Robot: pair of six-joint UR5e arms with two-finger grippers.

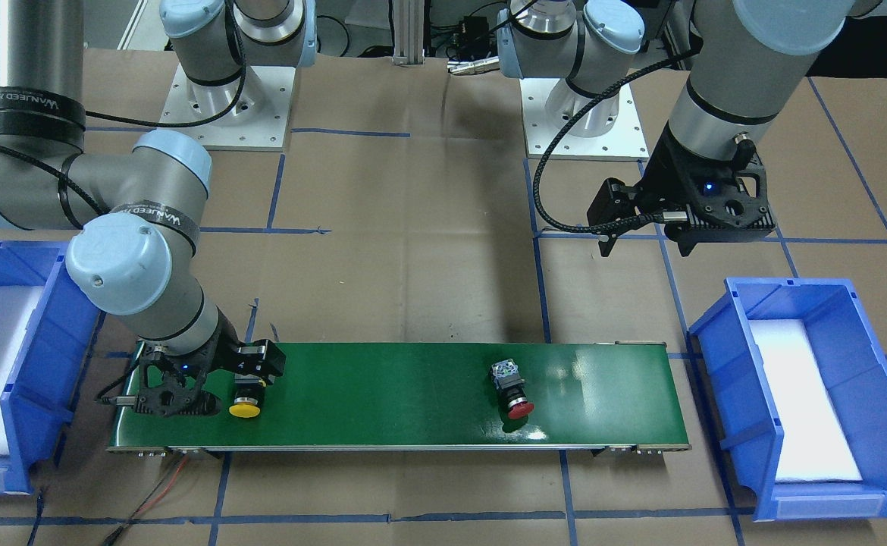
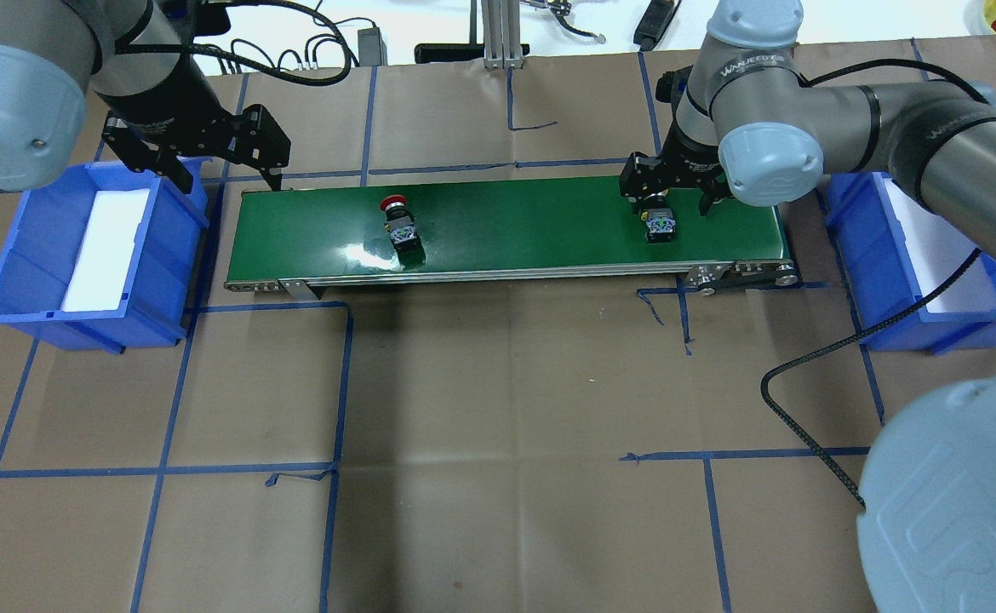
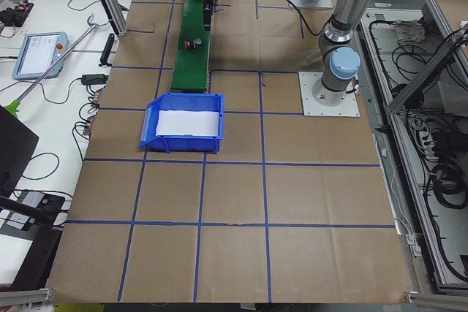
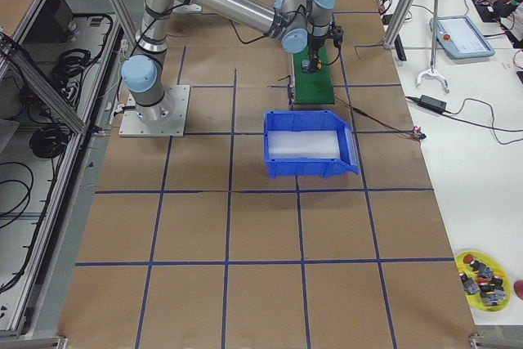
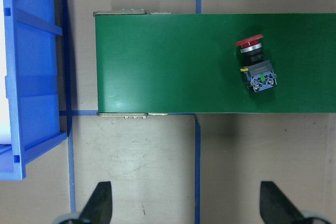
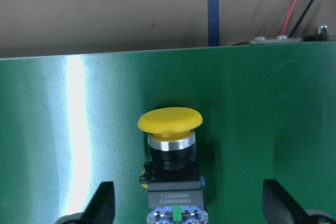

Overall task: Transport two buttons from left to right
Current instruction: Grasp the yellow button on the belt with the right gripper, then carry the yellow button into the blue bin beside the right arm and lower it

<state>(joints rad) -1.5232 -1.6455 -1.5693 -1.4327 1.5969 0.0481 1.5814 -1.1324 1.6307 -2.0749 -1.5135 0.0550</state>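
**Item 1. Yellow-capped button** point(image 6: 170, 124). We find it lying on its side on the green belt point(image 1: 398, 394), near the belt's end on the robot's right. Its cap points toward the operators' side and its grey rear block toward the robot. We judge it lies there because that end is nearest the receiving bin.

**Item 2. Red-capped button** point(image 2: 400, 223). It also lies on its side on the belt, left of the middle and well apart from item 1. Nothing touches it. We take it to be second in line for pickup.

**Item 3. Right gripper** point(image 2: 668, 194). It is lowered over item 1. The wrist view shows its fingers point(image 6: 102, 205) spread wide, one on each side of the button's body and neither touching it. We judge this straddle to be the line-up for a pinch across the black barrel, which offers a firmer hold than the domed cap.

**Item 4. Left gripper** point(image 2: 227, 166). It hangs high near the belt's robot-side edge, short of its left end, spread and carrying nothing. Its wrist camera looks down on the red-capped button from a distance. We read this as a parked pose, out of the way.

**Item 5. Right bin** point(image 1: 49, 341). It is blue with a white pad inside and stands just beyond the belt's right end. We see no button in it, so we count neither button as delivered.
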